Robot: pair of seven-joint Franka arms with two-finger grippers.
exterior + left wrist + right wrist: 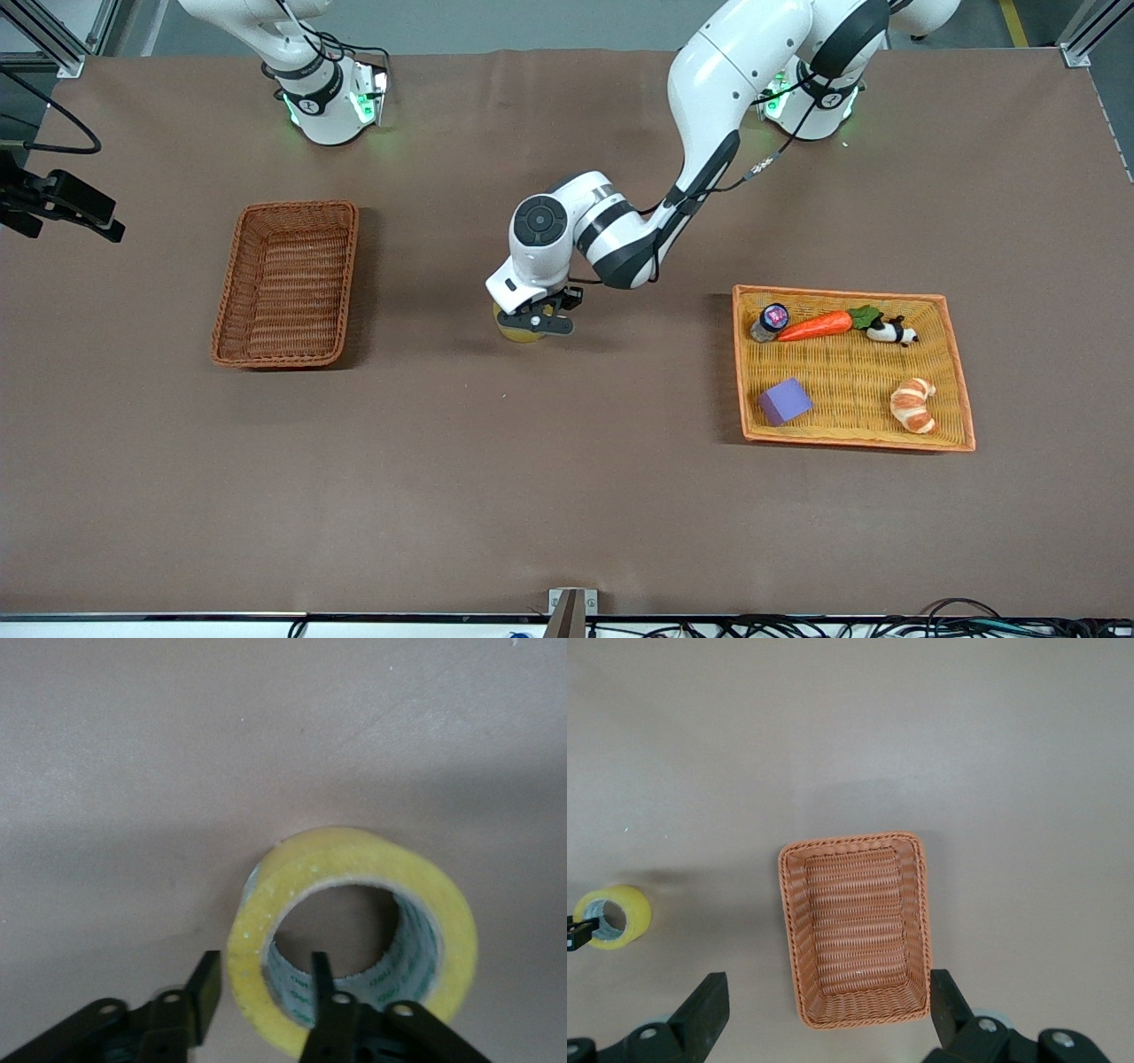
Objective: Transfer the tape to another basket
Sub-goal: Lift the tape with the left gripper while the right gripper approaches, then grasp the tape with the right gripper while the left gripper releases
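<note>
Yellowish tape (354, 930) sits with its wall between the left tool's (261, 983) half-open fingers, over bare table.

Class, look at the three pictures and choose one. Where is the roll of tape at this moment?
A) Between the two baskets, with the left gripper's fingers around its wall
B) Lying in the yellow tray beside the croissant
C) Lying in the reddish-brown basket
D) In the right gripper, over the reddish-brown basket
A: the tape sits between the reddish-brown basket and the yellow tray, and the left gripper has one finger outside the ring and one in its hole.
</note>
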